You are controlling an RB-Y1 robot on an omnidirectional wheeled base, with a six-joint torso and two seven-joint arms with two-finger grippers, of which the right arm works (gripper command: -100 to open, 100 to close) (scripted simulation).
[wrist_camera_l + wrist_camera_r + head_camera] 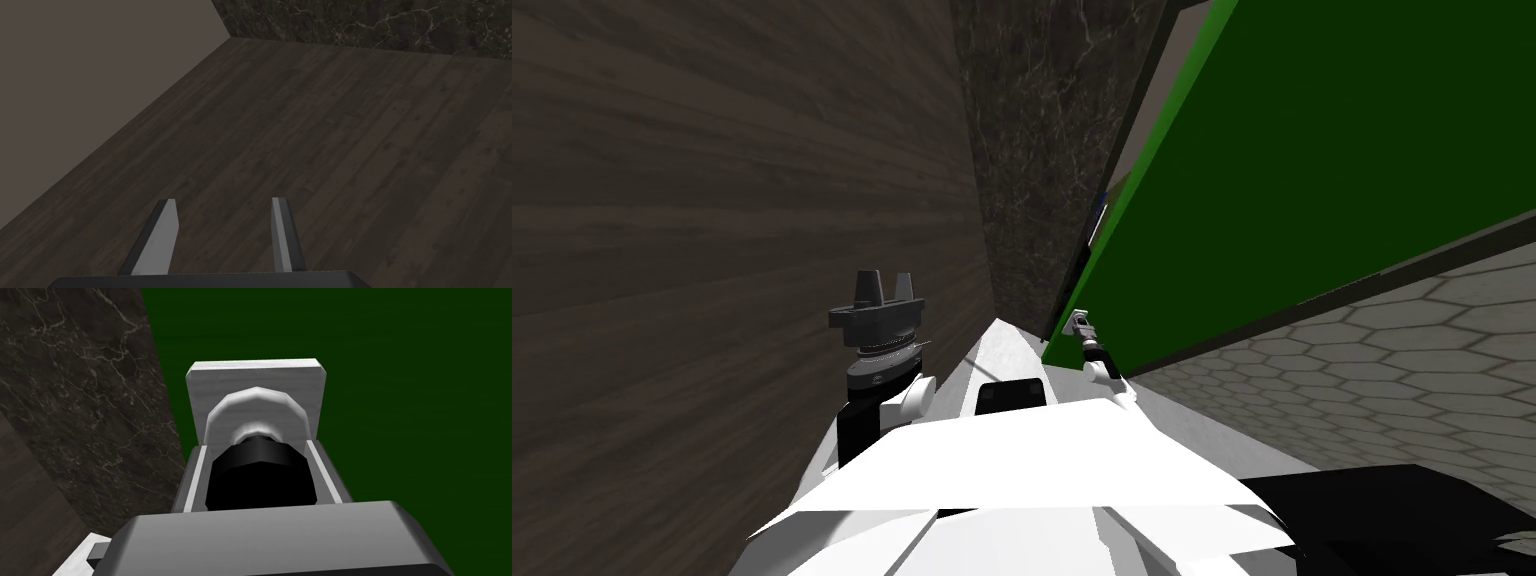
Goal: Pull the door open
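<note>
My right jaws pinch black knob [260,475] on green door [1312,150], centre of right wrist frame, at door's lower left edge in head frame. My left jaws spread, idle, centre left. Grip done; I judge pull mostly remains

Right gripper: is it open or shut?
Shut: the right gripper has both fingers pressing the sides of the black knob on the green door.
</note>
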